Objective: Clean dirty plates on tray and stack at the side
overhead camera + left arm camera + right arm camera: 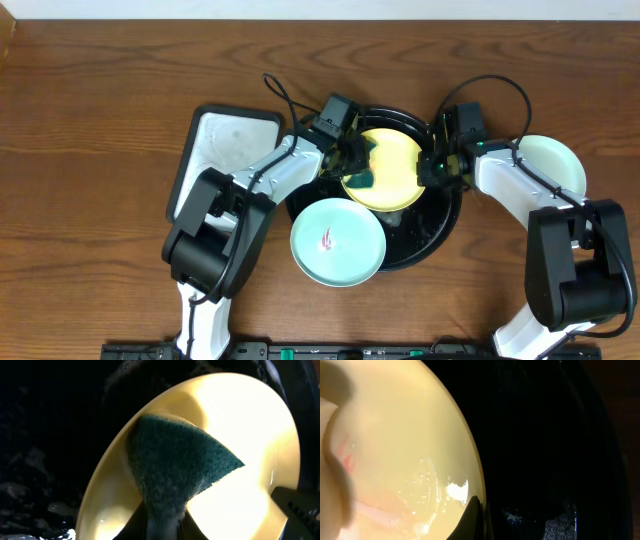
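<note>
The jaws of the left gripper (352, 163) clamp a coarse dark-green sponge (175, 475) against the glossy yellow plate (395, 160), which the right gripper (432, 166) pinches by the rim, tilted at 12 o'clock in the wet black tray (425, 228). About a third done, I'd say: one smooth mint plate (552, 155) lies on the wood-grain tabletop (100, 120) at 3 o'clock, seemingly clean, while the smeared mint plate (340, 245) at 7 o'clock, overlapping the tray's rim, waits.

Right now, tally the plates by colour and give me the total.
Yellow plate: 1
Mint-green plates: 2
Total: 3
</note>
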You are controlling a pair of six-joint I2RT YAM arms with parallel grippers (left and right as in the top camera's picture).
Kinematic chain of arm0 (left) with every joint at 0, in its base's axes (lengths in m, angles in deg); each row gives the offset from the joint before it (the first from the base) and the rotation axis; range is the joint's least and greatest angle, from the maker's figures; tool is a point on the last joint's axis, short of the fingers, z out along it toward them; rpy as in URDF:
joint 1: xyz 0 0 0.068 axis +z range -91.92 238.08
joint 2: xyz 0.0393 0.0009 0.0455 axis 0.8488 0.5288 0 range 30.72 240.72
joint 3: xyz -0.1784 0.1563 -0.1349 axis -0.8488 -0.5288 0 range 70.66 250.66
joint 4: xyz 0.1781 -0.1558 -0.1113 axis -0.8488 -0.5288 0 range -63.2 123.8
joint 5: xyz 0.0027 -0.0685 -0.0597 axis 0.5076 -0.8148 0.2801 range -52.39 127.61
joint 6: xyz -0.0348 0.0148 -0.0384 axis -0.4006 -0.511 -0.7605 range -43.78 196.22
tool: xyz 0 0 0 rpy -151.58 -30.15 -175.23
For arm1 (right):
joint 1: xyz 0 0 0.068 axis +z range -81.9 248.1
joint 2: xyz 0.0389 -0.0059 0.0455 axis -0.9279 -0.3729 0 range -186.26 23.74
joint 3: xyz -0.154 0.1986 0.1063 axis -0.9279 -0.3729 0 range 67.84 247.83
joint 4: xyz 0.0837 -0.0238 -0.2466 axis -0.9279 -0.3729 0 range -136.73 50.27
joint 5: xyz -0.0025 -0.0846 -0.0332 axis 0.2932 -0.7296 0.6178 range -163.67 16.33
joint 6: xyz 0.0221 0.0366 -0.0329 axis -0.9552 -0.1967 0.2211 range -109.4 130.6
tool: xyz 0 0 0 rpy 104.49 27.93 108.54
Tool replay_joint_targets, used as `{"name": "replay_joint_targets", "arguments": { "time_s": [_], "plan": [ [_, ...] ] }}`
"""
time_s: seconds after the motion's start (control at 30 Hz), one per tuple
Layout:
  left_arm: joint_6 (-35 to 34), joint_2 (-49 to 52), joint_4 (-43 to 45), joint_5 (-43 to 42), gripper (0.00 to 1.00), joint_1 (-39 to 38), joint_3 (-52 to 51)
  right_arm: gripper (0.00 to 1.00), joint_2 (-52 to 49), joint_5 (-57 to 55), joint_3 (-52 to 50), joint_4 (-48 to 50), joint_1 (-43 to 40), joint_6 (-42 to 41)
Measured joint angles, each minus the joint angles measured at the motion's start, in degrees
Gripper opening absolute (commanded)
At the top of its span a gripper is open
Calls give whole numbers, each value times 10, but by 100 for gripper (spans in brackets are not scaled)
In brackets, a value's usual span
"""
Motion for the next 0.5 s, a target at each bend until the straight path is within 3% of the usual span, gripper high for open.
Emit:
{"name": "replay_joint_targets", "arguments": {
  "time_s": [0.5],
  "plan": [
    [-98,16,63,34,8,-89,3,1,0,0,0,-4,0,0]
  ]
}}
